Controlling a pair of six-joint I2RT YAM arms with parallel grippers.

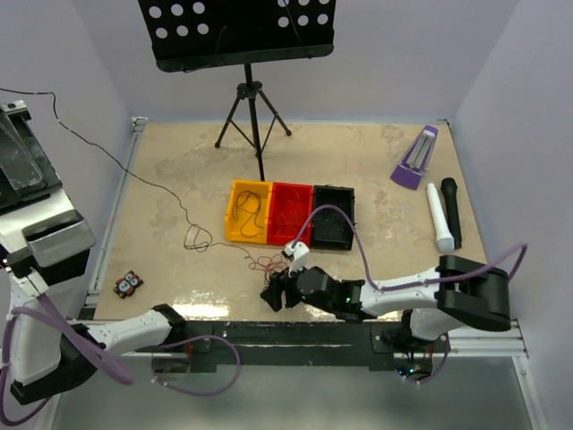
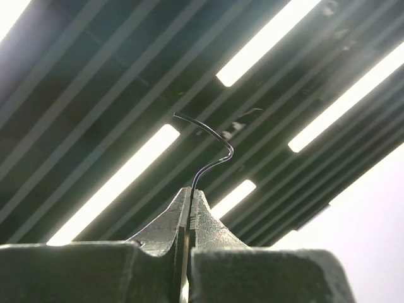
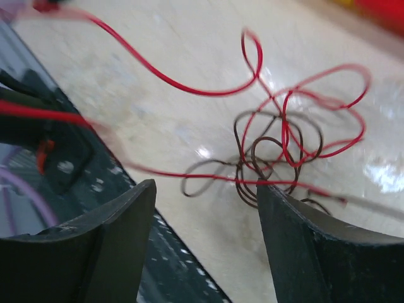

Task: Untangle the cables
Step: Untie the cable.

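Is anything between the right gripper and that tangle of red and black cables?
Nothing visible does. The right gripper, jaws open, faces the cables from close up; only the tangle's own red strand crosses in front of it.

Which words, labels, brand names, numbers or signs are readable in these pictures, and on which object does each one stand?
No text is readable in any view.
Purple metronome: anything on its face is too small to read.
Small patterned item at the table's left edge: too small to read.
Bins, microphones, music stand, cables: no lettering visible.
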